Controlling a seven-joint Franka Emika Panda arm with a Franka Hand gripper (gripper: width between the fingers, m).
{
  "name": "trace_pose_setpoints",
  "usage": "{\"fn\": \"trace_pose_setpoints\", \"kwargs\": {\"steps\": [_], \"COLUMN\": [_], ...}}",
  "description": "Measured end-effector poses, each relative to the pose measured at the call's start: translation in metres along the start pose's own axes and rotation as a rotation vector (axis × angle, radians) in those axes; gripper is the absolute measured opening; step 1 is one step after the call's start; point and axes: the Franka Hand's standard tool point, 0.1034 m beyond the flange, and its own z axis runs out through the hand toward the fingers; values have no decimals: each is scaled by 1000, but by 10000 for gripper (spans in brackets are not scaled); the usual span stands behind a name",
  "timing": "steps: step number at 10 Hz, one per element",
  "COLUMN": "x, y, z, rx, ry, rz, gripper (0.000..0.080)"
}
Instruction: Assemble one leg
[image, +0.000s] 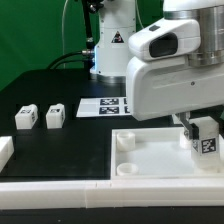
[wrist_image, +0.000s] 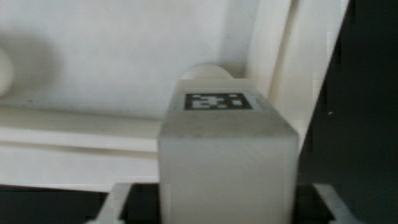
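Note:
My gripper (image: 199, 127) is shut on a leg (image: 206, 141), a small white block with a black-and-white tag facing outward. It holds the leg upright over the corner of the large white tray piece (image: 155, 165) at the exterior view's right; I cannot tell whether the leg touches the tray. In the wrist view the leg (wrist_image: 226, 150) fills the middle between my fingers (wrist_image: 121, 200), with its tag on the top face and the white tray (wrist_image: 89, 110) behind it. Two more legs (image: 25, 117) (image: 55, 114) lie on the black table at the exterior view's left.
The marker board (image: 103, 105) lies behind the tray. Another white part (image: 5, 150) sits at the far left edge. Round sockets (image: 125, 141) show at the tray's left corners. A white ledge (image: 60, 190) runs along the table's front.

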Motion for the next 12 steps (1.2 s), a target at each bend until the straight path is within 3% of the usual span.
{"fn": "trace_pose_setpoints", "kwargs": {"steps": [2, 3, 8, 12], "x": [0, 2, 1, -4], "y": [0, 1, 5, 9], "z": [0, 0, 2, 3], "rx": [6, 18, 18, 42], "ry": [2, 12, 21, -3], "rz": [61, 229, 792, 1314], "gripper": [291, 291, 291, 292]}}
